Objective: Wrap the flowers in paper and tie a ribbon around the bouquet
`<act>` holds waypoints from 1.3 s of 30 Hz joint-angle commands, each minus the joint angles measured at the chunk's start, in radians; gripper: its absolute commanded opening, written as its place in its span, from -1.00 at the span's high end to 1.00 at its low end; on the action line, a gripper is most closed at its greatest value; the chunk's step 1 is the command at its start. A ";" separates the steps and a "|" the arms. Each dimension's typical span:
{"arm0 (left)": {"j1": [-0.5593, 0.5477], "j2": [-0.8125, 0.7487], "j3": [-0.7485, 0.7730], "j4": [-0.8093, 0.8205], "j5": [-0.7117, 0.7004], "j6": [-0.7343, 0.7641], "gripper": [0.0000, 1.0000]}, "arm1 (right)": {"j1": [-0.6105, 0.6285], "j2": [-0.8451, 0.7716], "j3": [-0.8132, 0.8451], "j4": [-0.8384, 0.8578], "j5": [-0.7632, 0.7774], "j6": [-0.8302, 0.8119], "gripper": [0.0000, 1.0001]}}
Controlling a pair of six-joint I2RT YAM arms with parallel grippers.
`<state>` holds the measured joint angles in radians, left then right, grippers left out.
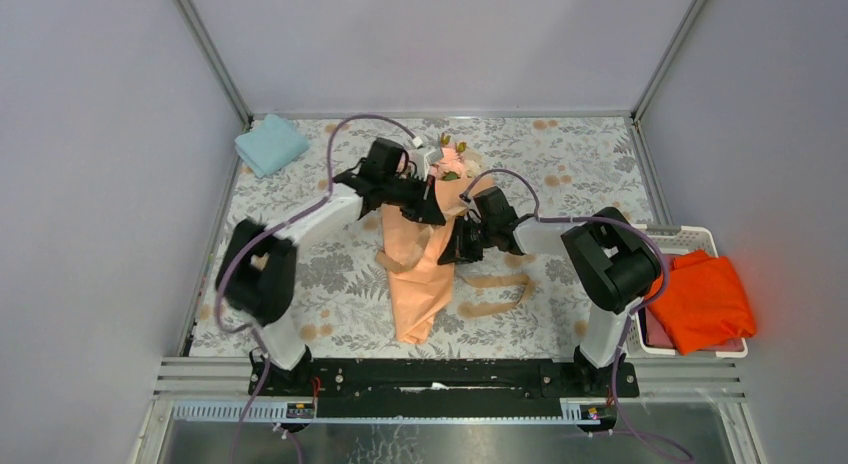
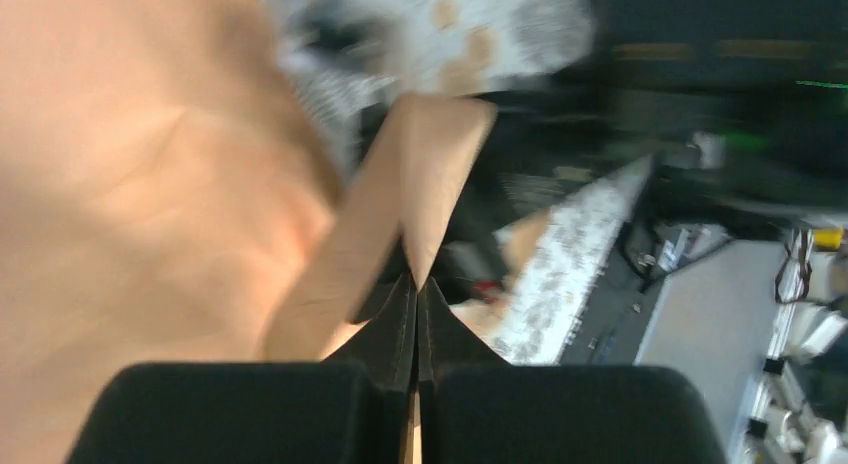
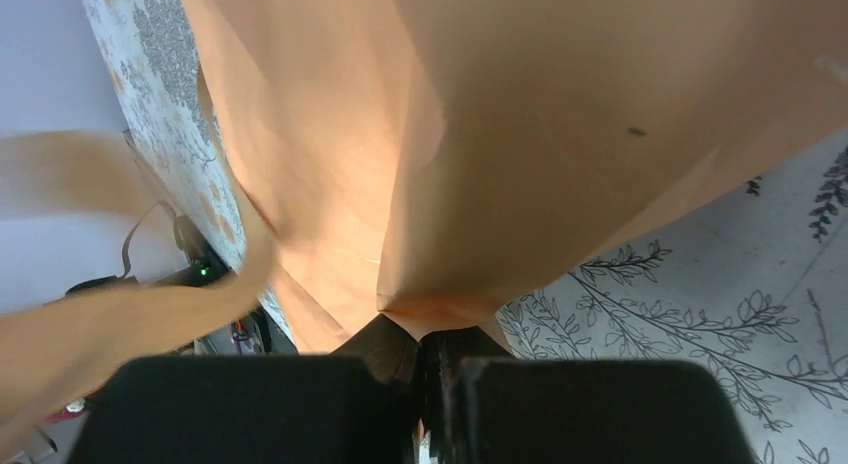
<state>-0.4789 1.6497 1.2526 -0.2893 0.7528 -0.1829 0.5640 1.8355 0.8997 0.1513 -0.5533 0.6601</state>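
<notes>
Now both jaws are pinched shut at a paper-wrapped bouquet (image 1: 425,254).
Left jaws clamp a narrow tan-brown ribbon (image 2: 400,184); right jaws grip a fold of crinkly peach-orange wrapping paper (image 3: 560,134). The cone lies mid floral-patterned tabletop (image 1: 300,274), pink and cream artificial roses (image 1: 450,162) poking from its far end, ribbon trailing loose rightward.

Table (image 1: 560,164): grey leaf-print surface. Lying on it: peach paper (image 1: 420,284) at centre, tan ribbon (image 1: 495,306) looping just right of it, light-blue cloth (image 1: 271,144) in far-left corner, white basket (image 1: 700,234) at right edge.
</notes>
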 commanded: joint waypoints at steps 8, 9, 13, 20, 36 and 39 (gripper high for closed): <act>-0.046 0.322 -0.061 0.150 -0.218 -0.123 1.00 | 0.009 -0.110 -0.007 -0.081 0.081 0.009 0.48; -0.047 0.338 -0.061 0.143 -0.228 -0.122 1.00 | 0.008 -0.136 -0.004 -0.116 0.085 -0.004 0.42; -0.047 0.397 -0.046 0.103 -0.255 -0.108 1.00 | 0.010 -0.271 0.066 -0.355 0.123 -0.132 0.08; -0.047 0.412 -0.041 0.103 -0.256 -0.091 1.00 | 0.009 -0.451 0.258 -0.825 0.030 -0.740 -0.25; -0.047 0.383 -0.036 0.101 -0.235 -0.094 1.00 | 0.073 -0.452 0.007 -0.997 0.114 -1.775 -0.57; -0.047 0.372 -0.040 0.101 -0.239 -0.090 1.00 | 0.099 -0.378 -0.008 -0.998 0.203 -1.779 -0.57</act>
<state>-0.5224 2.0129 1.2156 -0.2092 0.5861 -0.3046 0.6235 1.4048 0.8597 -0.7593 -0.4854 -1.0069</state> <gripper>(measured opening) 0.007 0.786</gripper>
